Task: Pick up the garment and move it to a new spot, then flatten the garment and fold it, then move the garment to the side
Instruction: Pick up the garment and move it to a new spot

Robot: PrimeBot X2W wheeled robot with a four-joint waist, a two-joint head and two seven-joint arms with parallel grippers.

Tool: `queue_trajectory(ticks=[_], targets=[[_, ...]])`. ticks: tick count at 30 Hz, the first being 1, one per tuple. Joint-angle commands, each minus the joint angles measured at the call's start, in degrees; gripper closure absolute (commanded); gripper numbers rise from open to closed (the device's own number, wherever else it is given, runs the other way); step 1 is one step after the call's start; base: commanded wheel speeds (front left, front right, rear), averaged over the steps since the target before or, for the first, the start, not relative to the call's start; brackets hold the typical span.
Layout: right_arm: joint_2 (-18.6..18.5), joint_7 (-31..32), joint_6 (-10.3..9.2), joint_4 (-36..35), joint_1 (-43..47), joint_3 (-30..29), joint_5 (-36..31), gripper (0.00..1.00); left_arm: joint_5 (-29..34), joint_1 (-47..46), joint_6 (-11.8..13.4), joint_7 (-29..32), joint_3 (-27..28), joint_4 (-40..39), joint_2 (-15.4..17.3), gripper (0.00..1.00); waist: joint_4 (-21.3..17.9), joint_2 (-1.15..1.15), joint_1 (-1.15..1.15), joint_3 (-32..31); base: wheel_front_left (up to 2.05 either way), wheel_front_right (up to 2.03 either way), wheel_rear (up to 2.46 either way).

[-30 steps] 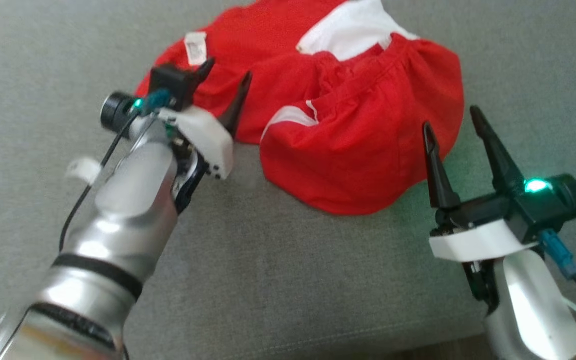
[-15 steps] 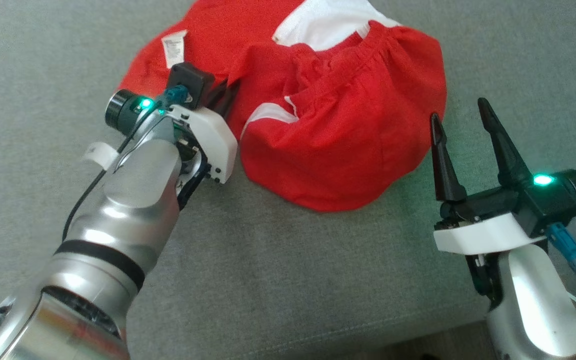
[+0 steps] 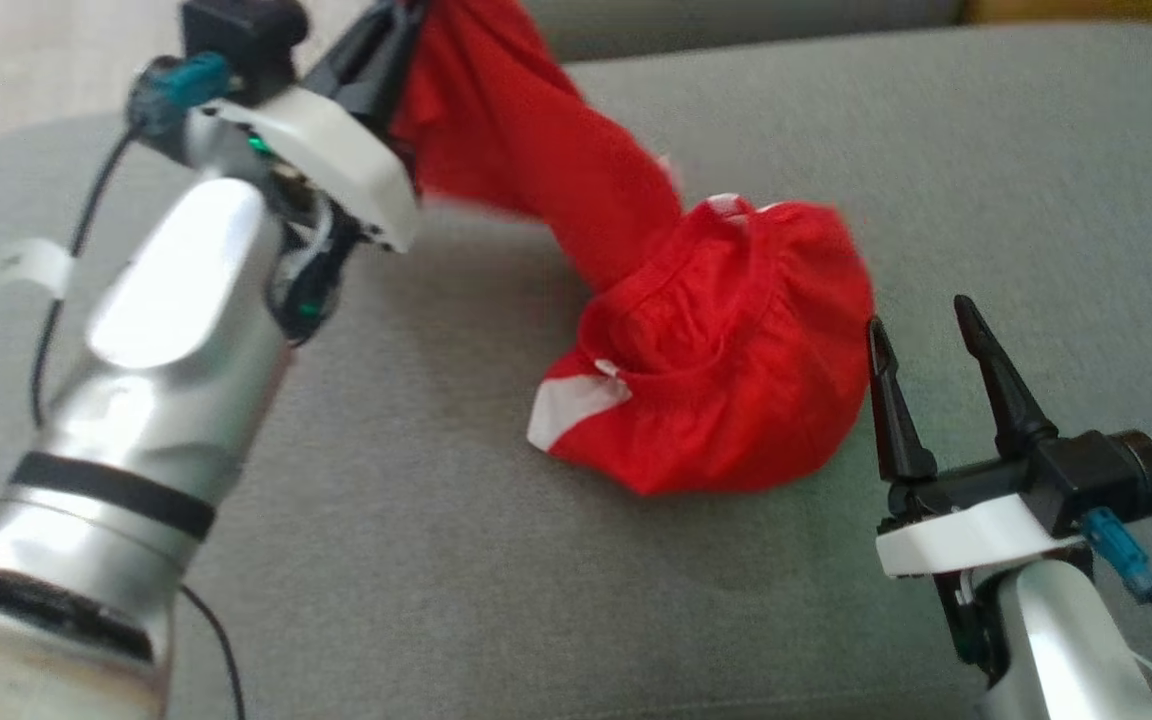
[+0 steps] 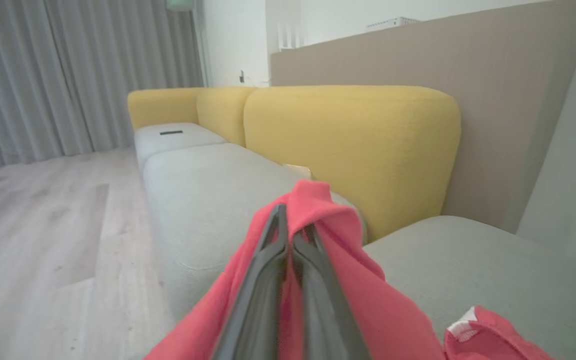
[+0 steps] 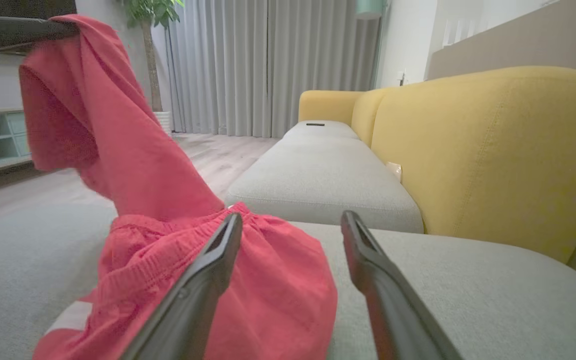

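Observation:
The garment [image 3: 716, 380] is a pair of red shorts with white trim. One end hangs from my left gripper [image 3: 391, 25], which is shut on it high at the upper left. The rest lies bunched on the grey seat cushion [image 3: 496, 580]. In the left wrist view the two fingers press together with red garment cloth [image 4: 358, 280] pinched between and draped around them [image 4: 293, 225]. My right gripper [image 3: 921, 330] stands open just right of the bunched part, nothing between its fingers. In the right wrist view the garment [image 5: 133, 165] rises to the left of my open right gripper [image 5: 292, 220].
A yellow backrest [image 5: 488, 150] runs along the far side of the cushion. A second grey cushion [image 5: 318, 175] lies beyond, with a small dark object [image 4: 170, 132] on the farthest one. Wooden floor [image 4: 43, 225] and grey curtains [image 5: 248, 65] lie past the sofa.
My left gripper shut on the garment's near-left edge and rose, pulling that end up off the cushion. The head view has shifted. My right gripper stayed open.

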Motion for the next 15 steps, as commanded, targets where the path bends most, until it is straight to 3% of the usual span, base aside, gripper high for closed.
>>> queue_trajectory(ticks=[1, 15], targets=[[0.13, -0.12, 0.41, -1.56, -0.42, 1.25, -0.05, 0.0, 0.05, -2.93, 0.08, -0.69, 2.46, -1.68, 3.44, 1.0, 3.09, 0.0, 0.01, -3.5, 0.0, 0.0, 0.0], [0.13, -0.12, 0.41, -1.66, 4.47, -0.14, -1.06, 0.0, 1.49, -3.35, 2.84, -0.69, 9.09, 0.4, 17.2, 1.0, 9.97, 0.0, 0.01, -7.43, 0.0, 0.0, 0.0]])
